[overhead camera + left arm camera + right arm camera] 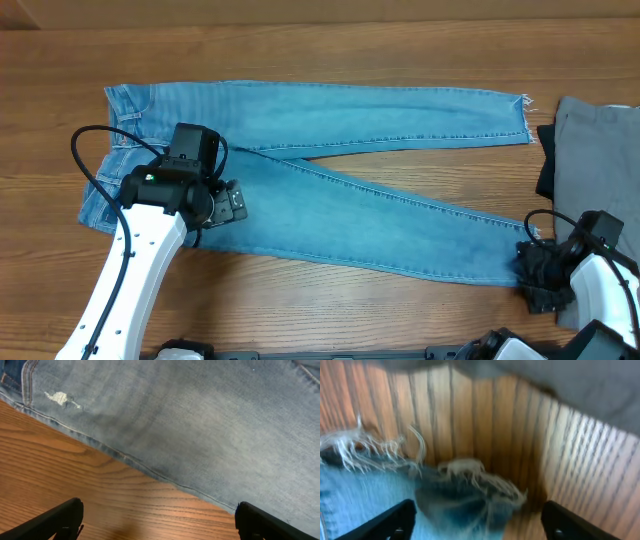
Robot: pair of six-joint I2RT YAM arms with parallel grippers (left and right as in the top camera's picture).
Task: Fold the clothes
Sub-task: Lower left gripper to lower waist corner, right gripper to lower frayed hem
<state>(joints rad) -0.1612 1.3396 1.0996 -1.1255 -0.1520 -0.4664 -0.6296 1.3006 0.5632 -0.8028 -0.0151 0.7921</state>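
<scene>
One pair of light blue denim jeans [380, 225] lies flat on the brown wood-grain table [300, 40], waist to the left and two long legs running right, splayed apart. One leg ends at a frayed whitish hem [525, 120] at the upper right; the other slants down to the lower right. One folded grey garment [595, 140] sits at the right edge of the table, with one dark cloth [546, 160] showing beside it. Two white arms reach in from below.

The left pincer [228, 203] hangs over the lower edge of the jeans near the waist. Its wrist camera shows both black fingers [55, 522] spread as wide as they go, with only denim, one small white worn spot [60, 398] and bare wood ahead, and nothing gripped.

The right pincer [540, 275] sits at the end of the lower leg. Its fingers [390, 522] stand wide apart on either side of the bunched, fraying hem [470, 485]. That view is blurred, so whether either pad touches the cloth cannot be told.
</scene>
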